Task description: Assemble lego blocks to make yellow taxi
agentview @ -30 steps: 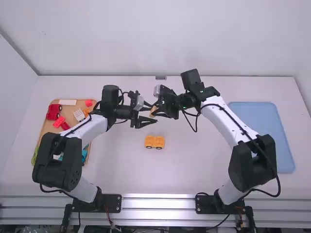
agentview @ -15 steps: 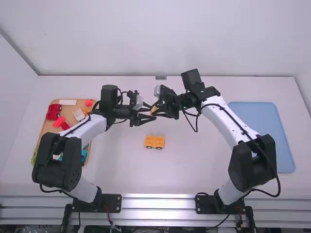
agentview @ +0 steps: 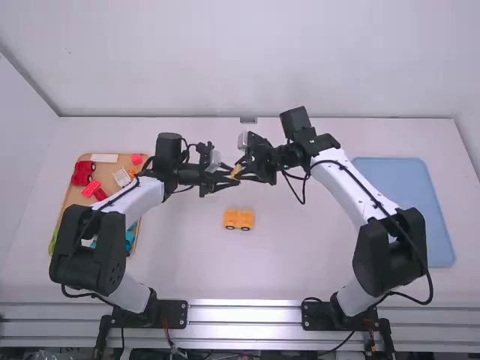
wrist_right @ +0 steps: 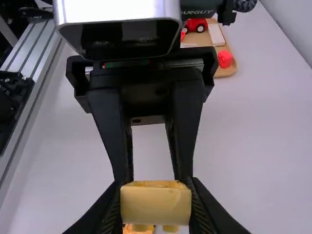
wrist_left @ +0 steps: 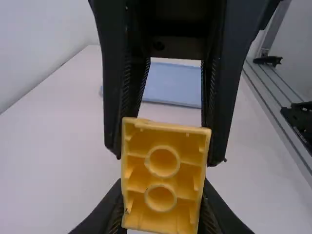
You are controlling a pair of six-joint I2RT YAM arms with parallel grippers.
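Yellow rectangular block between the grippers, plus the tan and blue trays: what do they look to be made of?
The yellow rectangular block looks like smooth moulded plastic: thin walls, ribs and round tubes inside. The tan tray seems to be matt wood by its colour, though no grain shows clearly. The blue tray is probably matt plastic, evenly coloured.

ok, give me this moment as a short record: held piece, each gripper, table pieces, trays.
Held piece: yellow block, off the table
Left gripper: closed on the block
Right gripper: closed on the same block
On the table: yellow-orange wheeled piece, in front of both arm bases, between them
Tan tray: far left, holding a red wheeled piece and others
Blue tray: far right
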